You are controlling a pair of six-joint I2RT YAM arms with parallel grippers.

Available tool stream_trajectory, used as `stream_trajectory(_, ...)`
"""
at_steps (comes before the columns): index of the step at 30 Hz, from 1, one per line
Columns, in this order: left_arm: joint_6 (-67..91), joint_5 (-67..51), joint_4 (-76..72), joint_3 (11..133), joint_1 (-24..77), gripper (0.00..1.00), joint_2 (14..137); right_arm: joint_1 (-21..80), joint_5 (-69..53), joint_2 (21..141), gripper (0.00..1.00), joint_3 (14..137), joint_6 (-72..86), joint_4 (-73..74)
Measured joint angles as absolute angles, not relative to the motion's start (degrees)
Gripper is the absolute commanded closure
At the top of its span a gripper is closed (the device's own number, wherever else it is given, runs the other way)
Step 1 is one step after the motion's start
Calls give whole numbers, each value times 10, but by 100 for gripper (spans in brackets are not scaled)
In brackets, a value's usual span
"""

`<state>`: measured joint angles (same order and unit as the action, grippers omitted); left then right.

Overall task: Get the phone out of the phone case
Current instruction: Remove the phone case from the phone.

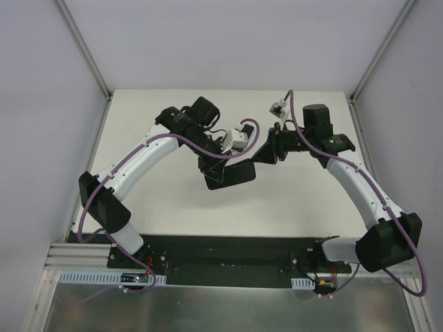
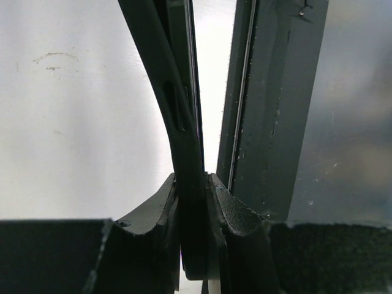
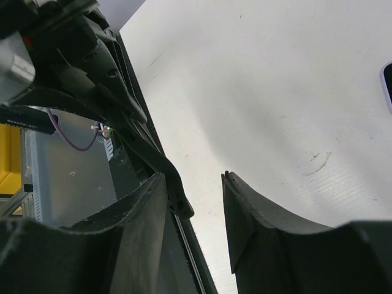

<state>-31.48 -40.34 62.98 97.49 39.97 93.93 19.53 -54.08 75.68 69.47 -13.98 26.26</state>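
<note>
Left hand (image 2: 193, 184) pinching phone case (image 2: 173, 92) rim, phone (image 2: 275, 122) just beside, right hand (image 3: 195, 187) spread around its edge

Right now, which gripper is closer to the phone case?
Left. The left gripper is pinched shut on the phone case at its edge; the right gripper stands open beside the case, gripping nothing.

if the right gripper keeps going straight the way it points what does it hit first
Probably the phone case: its dark edge sits between the open fingers of the right gripper, close beside one of them. Past it only table shows, though depth is unclear.
</note>
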Motion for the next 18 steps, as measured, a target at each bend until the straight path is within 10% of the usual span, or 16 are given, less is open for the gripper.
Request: stream_trajectory(18, -226, -466, 615, 976, 387, 100, 940, 195, -592, 750, 53, 657, -140, 194)
